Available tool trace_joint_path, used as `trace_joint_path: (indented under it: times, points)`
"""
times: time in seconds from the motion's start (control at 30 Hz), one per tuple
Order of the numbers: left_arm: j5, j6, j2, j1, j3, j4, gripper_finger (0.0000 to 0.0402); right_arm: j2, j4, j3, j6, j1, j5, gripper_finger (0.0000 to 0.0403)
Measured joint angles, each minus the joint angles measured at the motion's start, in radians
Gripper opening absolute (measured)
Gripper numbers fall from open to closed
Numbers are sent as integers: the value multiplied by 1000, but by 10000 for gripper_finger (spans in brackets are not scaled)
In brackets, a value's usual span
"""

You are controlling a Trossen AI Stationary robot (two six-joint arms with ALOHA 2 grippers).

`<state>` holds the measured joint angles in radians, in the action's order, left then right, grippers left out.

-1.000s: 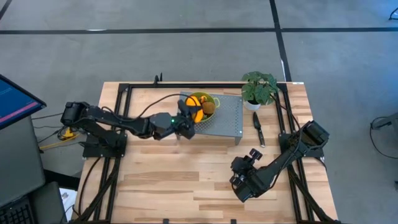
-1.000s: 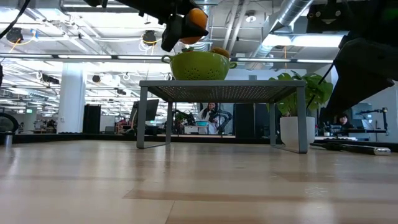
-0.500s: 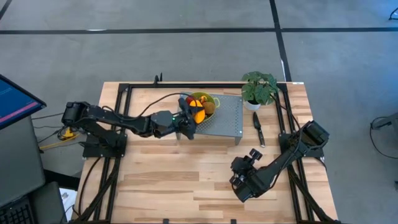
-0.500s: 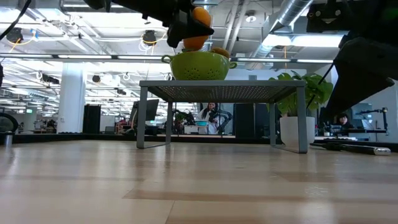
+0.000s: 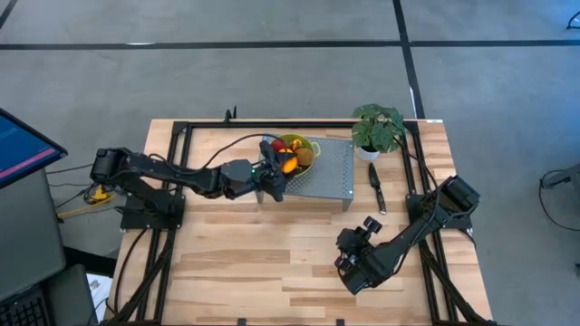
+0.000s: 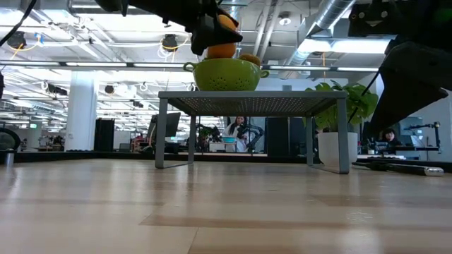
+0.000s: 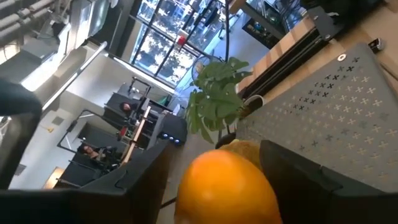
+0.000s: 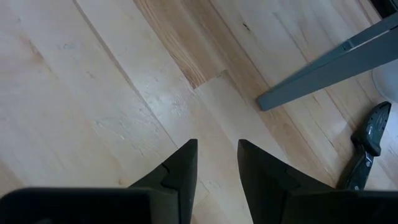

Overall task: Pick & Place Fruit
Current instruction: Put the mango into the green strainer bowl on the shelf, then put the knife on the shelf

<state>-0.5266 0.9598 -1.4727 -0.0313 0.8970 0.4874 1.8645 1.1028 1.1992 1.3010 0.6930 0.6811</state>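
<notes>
Nearest you, your right gripper [image 5: 355, 263] waits low over the pale wooden table [image 5: 272, 272], its jaws a narrow gap apart with nothing between them. Farther back, your left gripper [image 5: 276, 168] hangs at the rim of the green perforated colander [image 6: 226, 73] on the grey perforated metal stand [image 5: 331, 172]. The round orange fruit [image 7: 227, 186] sits between its fingers; whether they grip it or have let go, you cannot tell. Beyond lie the black-handled knife [image 5: 375, 187] and leafy green potted plant [image 5: 375, 129]
</notes>
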Motion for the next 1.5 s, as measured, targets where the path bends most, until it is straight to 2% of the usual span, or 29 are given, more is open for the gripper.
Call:
trace_joint_path:
  times: [0.53, 0.93, 1.1, 1.4, 1.5]
  points:
    - [-34, 0, -19, -6, -1, 8, 312, 0, -1, 0, 0, 0, 0, 108]
    - [-34, -107, -19, -37, -1, 10, 310, 0, -4, 0, 0, 1, 0, 108]
    - [-34, -97, -19, -53, -1, 18, 310, 0, -4, 0, -1, 1, 0, 108]
    - [-183, -100, 44, -176, -1, 22, 308, 0, -14, 0, -2, 1, 0, 108]
    - [-257, -169, 100, -239, -1, 3, 308, 0, -13, 0, -1, 4, 0, 108]
